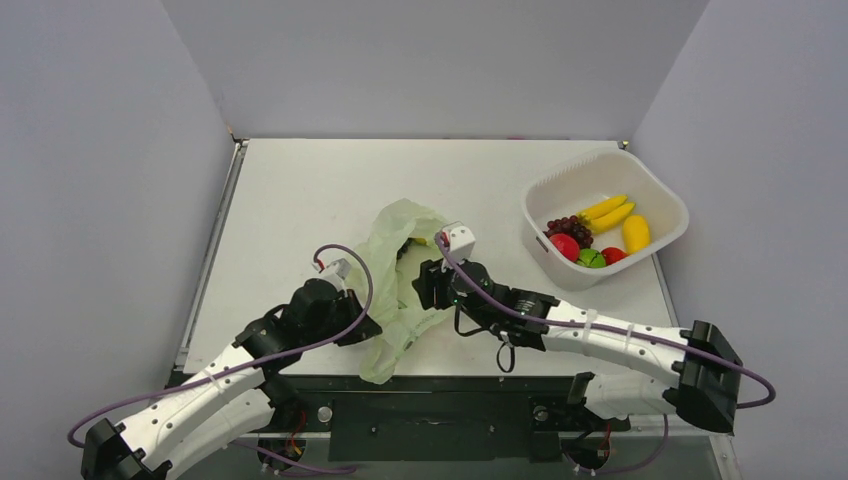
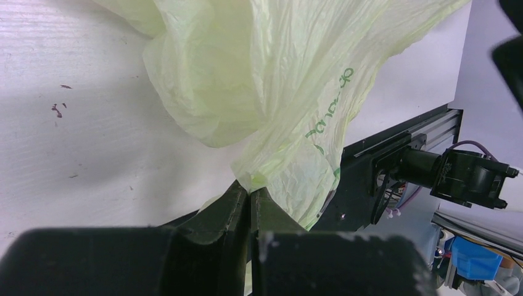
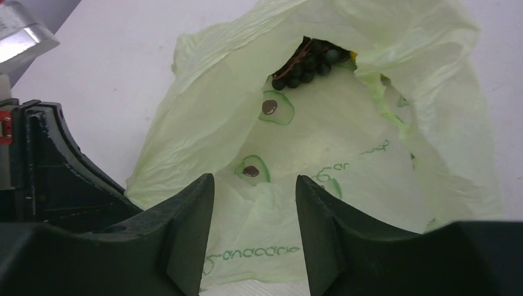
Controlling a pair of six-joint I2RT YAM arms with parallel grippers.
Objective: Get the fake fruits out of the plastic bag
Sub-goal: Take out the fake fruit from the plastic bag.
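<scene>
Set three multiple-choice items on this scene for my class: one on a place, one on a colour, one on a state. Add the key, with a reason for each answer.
1. Where on the table does the white basket stand?
A. at the far right corner
B. at the far left corner
C. at the middle of the near edge

2. What colour is the plastic bag?
A. blue
B. pale green
C. red

3. In what state is the left gripper?
A. open above bare table
B. shut on a banana
C. shut on a fold of the plastic bag

Key:
1 A: the top view shows it at the far right, close to the right wall.
2 B: all three views show thin pale green film.
3 C: the left wrist view shows the jaws together with bag film pinched between them.
</scene>
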